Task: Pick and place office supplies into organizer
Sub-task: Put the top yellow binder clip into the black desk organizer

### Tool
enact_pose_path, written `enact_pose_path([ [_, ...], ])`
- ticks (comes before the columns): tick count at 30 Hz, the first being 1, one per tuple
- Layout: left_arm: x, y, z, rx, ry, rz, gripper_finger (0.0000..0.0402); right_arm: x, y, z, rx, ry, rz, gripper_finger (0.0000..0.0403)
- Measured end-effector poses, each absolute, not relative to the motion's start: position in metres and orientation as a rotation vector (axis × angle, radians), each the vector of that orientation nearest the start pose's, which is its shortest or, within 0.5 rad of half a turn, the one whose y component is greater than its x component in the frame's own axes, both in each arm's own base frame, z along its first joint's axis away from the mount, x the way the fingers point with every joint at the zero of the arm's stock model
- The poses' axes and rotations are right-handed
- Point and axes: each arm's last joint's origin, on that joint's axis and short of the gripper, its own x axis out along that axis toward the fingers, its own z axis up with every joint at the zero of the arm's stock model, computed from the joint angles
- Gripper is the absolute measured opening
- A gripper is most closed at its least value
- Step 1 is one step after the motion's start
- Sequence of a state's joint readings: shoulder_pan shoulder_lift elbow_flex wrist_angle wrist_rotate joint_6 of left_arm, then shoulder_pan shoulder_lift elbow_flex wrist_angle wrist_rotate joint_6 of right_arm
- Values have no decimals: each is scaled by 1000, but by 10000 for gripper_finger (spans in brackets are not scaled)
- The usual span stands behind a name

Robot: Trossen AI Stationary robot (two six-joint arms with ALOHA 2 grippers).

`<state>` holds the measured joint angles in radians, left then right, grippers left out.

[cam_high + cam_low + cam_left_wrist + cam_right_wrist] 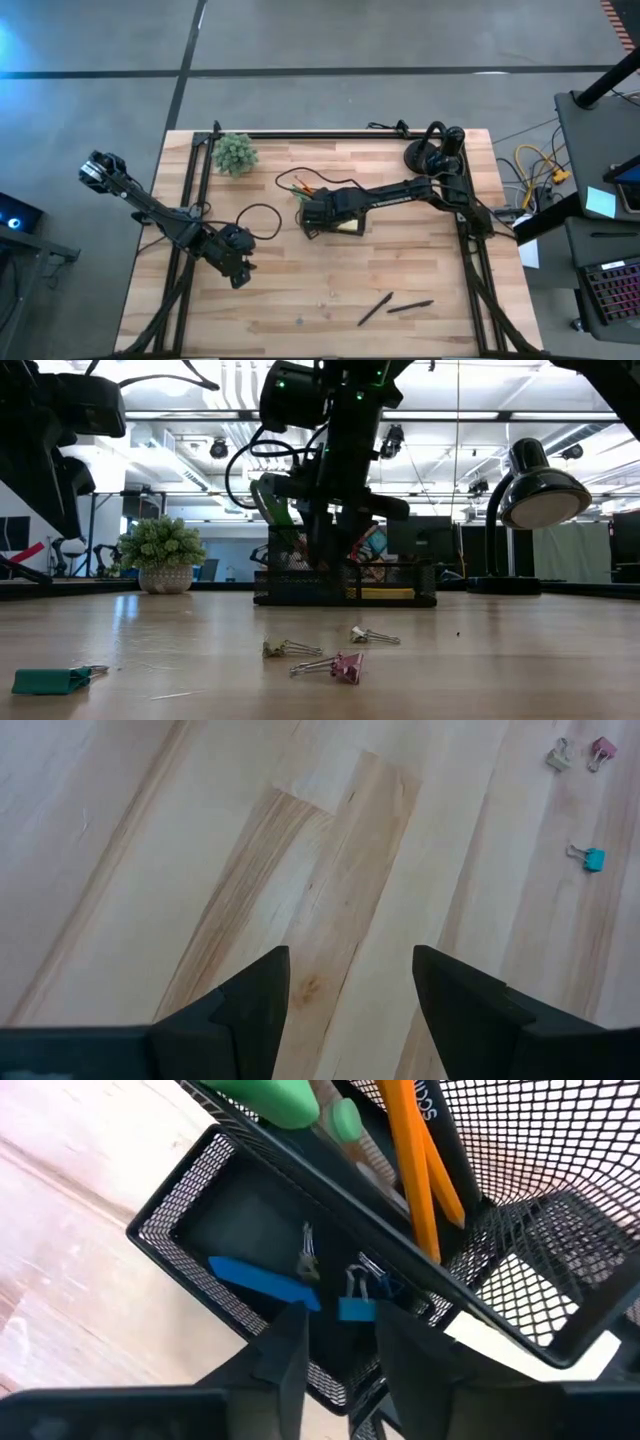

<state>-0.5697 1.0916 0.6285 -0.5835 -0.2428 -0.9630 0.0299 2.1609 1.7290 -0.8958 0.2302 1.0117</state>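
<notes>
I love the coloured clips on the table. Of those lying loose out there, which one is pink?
The pink clip is the nearest of the middle cluster in the low view, beside a gold clip and a white one. The green clip lies apart, far to the side.

The right pincer [318, 215] hides much of the black wire-mesh organizer [345, 226]; its compartments are indistinguishable from above.

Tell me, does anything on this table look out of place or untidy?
Mostly leftovers: three binder clips and a teal one lie scattered on the wood, and two black pens sit loose near the table's front edge, all outside the mesh organizer. Nothing looks spilled or broken.
</notes>
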Motion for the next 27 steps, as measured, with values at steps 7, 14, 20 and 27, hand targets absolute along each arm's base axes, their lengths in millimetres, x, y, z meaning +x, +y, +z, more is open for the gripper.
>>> enact_pose_path([
  [7, 166, -98, 199, -464, 995, 185, 199, 434, 15, 190, 687, 1097, -779, 159],
  [14, 166, -98, 199, -461, 994, 183, 199, 417, 54, 232, 574, 1028, -694, 165],
  [20, 166, -98, 199, -446, 994, 176, 199, 389, 108, 255, 299, 1054, -518, 156],
  [27, 166, -98, 199, -432, 992, 167, 199, 365, 191, 224, 308, 1198, -288, 158],
])
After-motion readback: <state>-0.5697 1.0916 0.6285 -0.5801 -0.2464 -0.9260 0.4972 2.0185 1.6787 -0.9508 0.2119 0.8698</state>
